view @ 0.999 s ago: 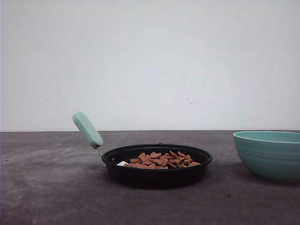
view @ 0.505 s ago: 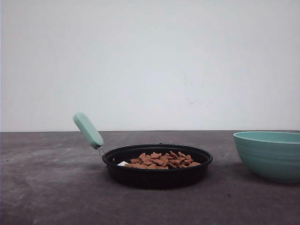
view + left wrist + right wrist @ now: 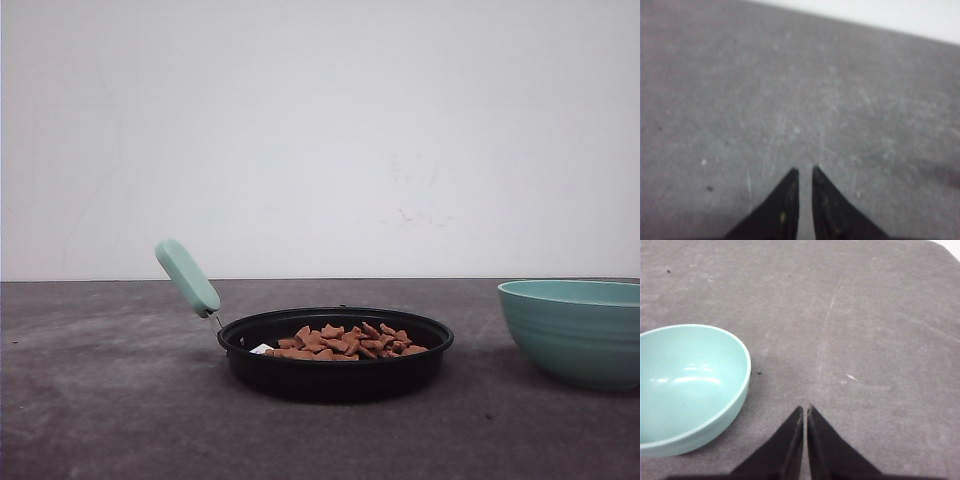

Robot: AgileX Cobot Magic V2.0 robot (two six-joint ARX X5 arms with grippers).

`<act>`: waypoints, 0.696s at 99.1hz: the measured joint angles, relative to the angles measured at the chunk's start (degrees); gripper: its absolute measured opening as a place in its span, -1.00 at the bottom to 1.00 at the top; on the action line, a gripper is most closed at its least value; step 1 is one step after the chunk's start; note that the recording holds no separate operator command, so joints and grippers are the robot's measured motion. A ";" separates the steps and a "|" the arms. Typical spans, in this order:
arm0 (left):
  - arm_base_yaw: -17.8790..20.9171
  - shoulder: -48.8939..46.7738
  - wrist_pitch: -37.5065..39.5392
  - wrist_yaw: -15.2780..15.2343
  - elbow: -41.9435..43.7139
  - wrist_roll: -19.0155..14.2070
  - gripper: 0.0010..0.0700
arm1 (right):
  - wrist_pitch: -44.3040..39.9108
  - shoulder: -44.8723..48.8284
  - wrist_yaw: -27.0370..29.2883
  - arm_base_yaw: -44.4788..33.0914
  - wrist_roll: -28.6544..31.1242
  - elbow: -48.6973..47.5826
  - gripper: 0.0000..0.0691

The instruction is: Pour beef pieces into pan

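Beef pieces [image 3: 340, 342] heaped in black pan [image 3: 335, 372] on grey table [image 3: 110, 400], teal bowl [image 3: 575, 330] well right, left gripper [image 3: 803, 172] nearly closed, empty, right gripper [image 3: 804, 409] closed, empty, near bowl.

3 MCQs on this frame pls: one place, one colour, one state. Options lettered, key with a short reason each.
1. Where are the beef pieces?
A. In the pan
B. In the bowl
C. On the bare table

2. What colour is the pan handle?
A. Red
B. Mint green
C. Black

3. What state is the bowl in?
A. Full of beef
B. Tipped on its side
C. Upright and empty

Key:
1. A, the front view shows the heap inside the black rim.
2. B, the handle sticking up at the pan's left is pale green.
3. C, the right wrist view shows a bare interior, with the right gripper shut over the table beside it.
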 joint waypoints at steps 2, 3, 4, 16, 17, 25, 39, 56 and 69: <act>0.00 -0.04 0.59 0.26 -0.13 0.15 -0.96 | 0.04 0.00 0.02 0.00 0.00 0.00 -0.97; 0.02 -0.13 0.90 0.33 -0.22 0.28 -0.96 | 0.07 0.00 0.02 0.00 0.00 0.00 -0.97; 0.04 -0.24 1.18 0.35 -0.26 0.44 -0.96 | 0.04 0.00 0.00 0.00 0.00 0.00 -0.97; 0.33 -0.31 1.68 1.57 -0.46 2.64 -0.96 | 0.02 0.00 0.02 0.00 0.00 0.00 -0.97; 0.39 -0.31 1.68 1.86 -0.46 2.89 -0.96 | 0.02 0.00 0.00 0.00 0.00 0.00 -0.97; 1.33 -0.31 1.75 3.93 -0.46 3.91 -0.96 | 0.02 0.00 0.02 0.00 0.00 0.00 -0.97; 3.10 -0.31 1.77 4.37 -0.48 4.39 -0.96 | 0.04 0.00 0.02 0.00 0.00 0.00 -0.97; 2.93 -0.31 1.79 4.59 -0.48 4.85 -0.96 | 0.04 0.00 0.02 0.00 0.00 0.00 -0.97; 2.93 -0.31 1.79 4.61 -0.48 6.12 -0.96 | 0.02 0.00 0.02 0.00 0.00 0.00 -0.97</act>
